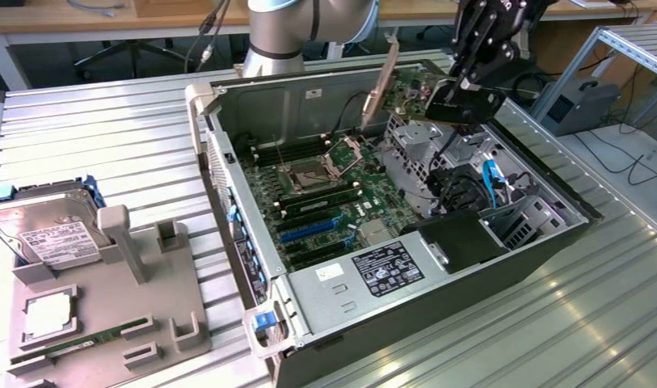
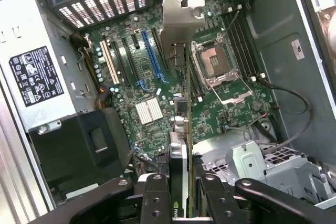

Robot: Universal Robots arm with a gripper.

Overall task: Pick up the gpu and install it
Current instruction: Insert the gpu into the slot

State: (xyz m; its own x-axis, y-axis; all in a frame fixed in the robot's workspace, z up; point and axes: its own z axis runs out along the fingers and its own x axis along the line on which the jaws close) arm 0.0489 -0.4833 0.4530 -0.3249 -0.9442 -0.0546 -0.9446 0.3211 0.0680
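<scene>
I hold the gpu (image 2: 179,145) edge-on between the two black fingers (image 2: 155,198), and its silver bracket (image 2: 178,22) points away from the wrist. In the exterior view the gripper (image 1: 461,101) hangs over the far right corner of the open computer case (image 1: 215,145). It is shut on the gpu, whose bracket (image 1: 382,81) stands up as a thin pale strip above the motherboard (image 1: 339,194). The card is in the air, apart from the board, with the blue expansion slots (image 2: 152,51) off to its left.
Inside the case are the CPU socket (image 1: 306,174), the power supply (image 1: 382,267), a metal drive cage (image 1: 425,145) and blue cables (image 1: 490,178). At the exterior view's left, a grey fixture (image 1: 112,307) holds a hard drive (image 1: 48,234) and a RAM stick (image 1: 80,341).
</scene>
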